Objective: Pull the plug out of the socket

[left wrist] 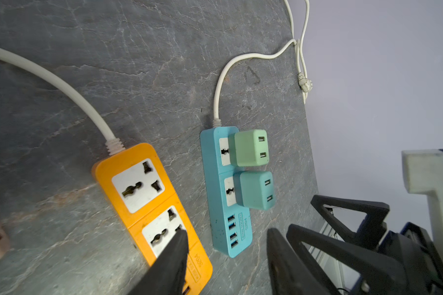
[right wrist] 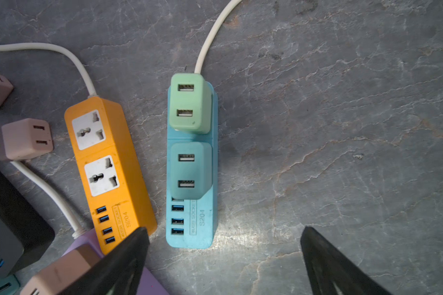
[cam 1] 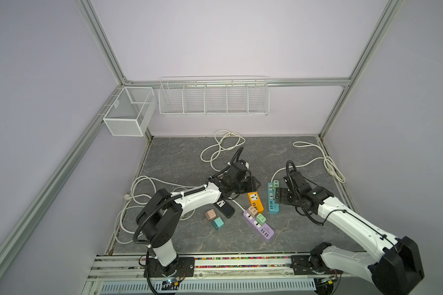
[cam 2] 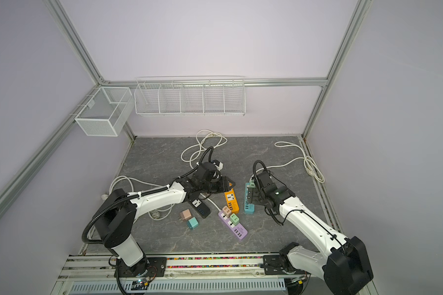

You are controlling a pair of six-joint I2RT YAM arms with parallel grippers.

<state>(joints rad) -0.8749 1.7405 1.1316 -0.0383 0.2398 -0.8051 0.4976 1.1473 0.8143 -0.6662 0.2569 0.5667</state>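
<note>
My right claw hangs wide open and empty over the teal plug seated in the blue strip on the bench, my left claw part-open and empty over the orange strip, so I fear an unbraced pull lifts the whole strip

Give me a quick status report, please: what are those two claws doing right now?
Left gripper open, empty. Right gripper open, above blue strip; green plug, teal plug both seated. Orange strip close alongside.
</note>
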